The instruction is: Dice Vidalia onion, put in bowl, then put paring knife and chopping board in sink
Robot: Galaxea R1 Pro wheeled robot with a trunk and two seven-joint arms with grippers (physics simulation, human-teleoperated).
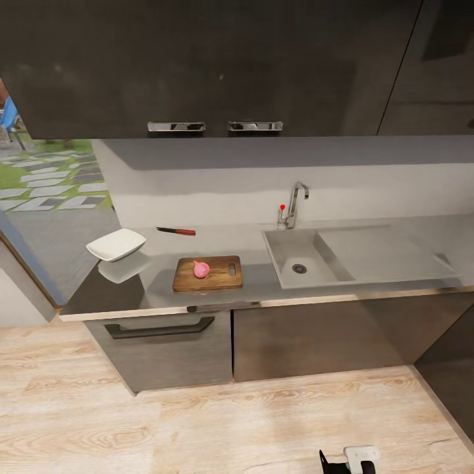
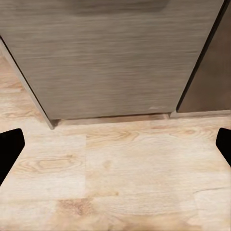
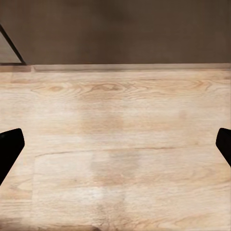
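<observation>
A pinkish Vidalia onion (image 1: 201,268) lies whole on the brown chopping board (image 1: 208,274), which rests near the front edge of the grey countertop (image 1: 257,280). Behind the board, by the wall, lies the red-handled paring knife (image 1: 176,231). The white bowl (image 1: 116,245) stands at the counter's left end. To the right of the board is the grey sink (image 1: 299,259) with its chrome tap (image 1: 293,205), and its basin holds nothing. My left gripper (image 2: 115,149) is open over the wooden floor in front of a cabinet. My right gripper (image 3: 115,149) is open over the floor too.
A drawer with a dark handle (image 1: 160,328) sits under the board. Dark wall cupboards (image 1: 210,66) hang above the counter. A drainboard (image 1: 385,253) runs right of the basin. Wooden floor (image 1: 197,428) lies between me and the cabinets. A small part of my arm (image 1: 349,459) shows low down.
</observation>
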